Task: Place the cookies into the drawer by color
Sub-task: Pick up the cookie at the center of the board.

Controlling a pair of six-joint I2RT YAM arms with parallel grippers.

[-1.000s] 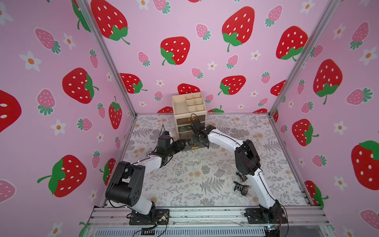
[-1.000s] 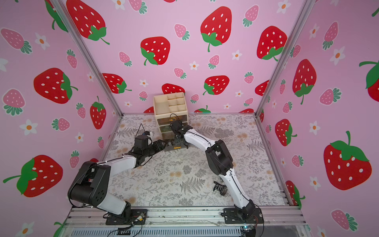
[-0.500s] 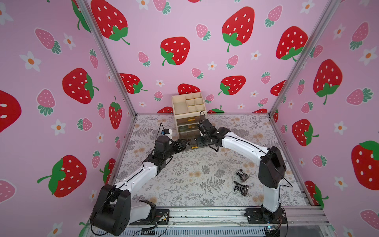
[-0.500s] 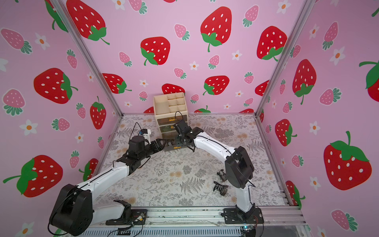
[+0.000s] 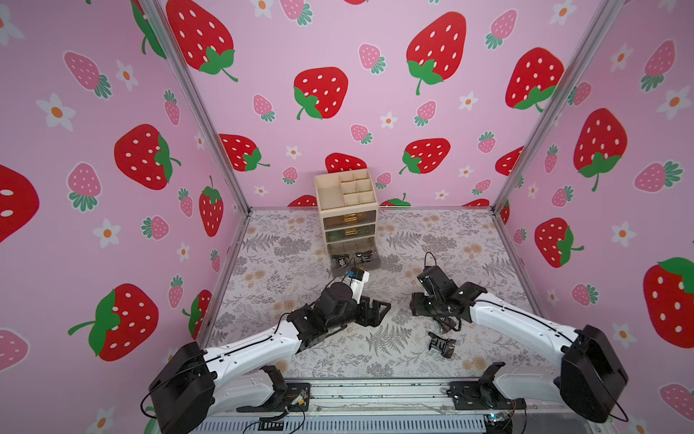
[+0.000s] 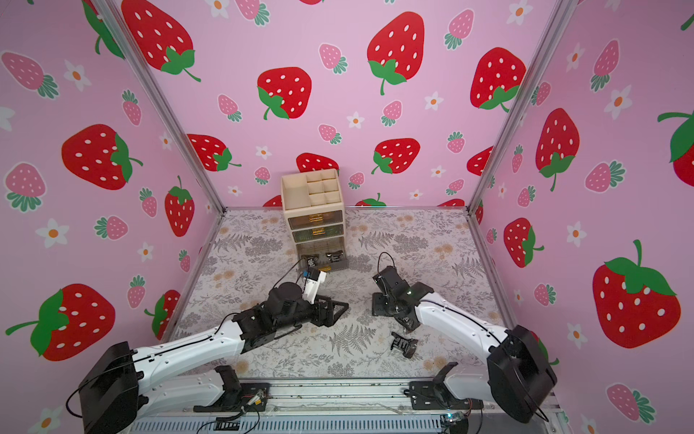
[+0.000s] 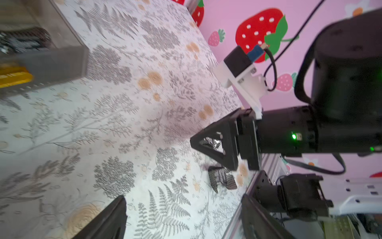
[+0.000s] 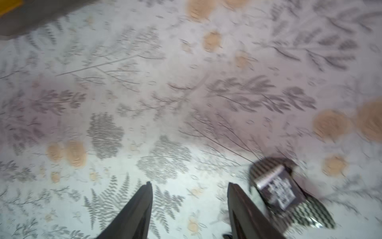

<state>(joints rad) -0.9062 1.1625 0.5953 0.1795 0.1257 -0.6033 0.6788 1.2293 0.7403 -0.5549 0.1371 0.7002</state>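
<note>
The beige drawer [image 5: 347, 218] [image 6: 315, 210] stands at the back of the floor, its bottom tray pulled out with black cookies [image 5: 353, 259] inside. Two more black cookies [image 5: 442, 344] [image 5: 447, 324] lie on the floor at the front right. My left gripper [image 5: 377, 313] [image 7: 184, 217] hovers open and empty at mid-floor. Facing it, my right gripper [image 5: 417, 306] [image 8: 190, 198] is open and empty, with one black cookie [image 8: 285, 192] just outside one finger. The left wrist view shows the open tray [image 7: 51, 60] and a floor cookie [image 7: 222, 179]. No orange or green cookie shows loose.
Pink strawberry walls close in the fern-patterned floor [image 5: 300, 263] on three sides. A metal rail [image 5: 375, 390] with both arm bases runs along the front edge. The organizer's divided top tray [image 5: 345, 188] holds nothing visible.
Both arms have pulled back from the open bottom tray toward the front. Both grippers have opened wider. The right gripper now sits beside the loose black cookies.
</note>
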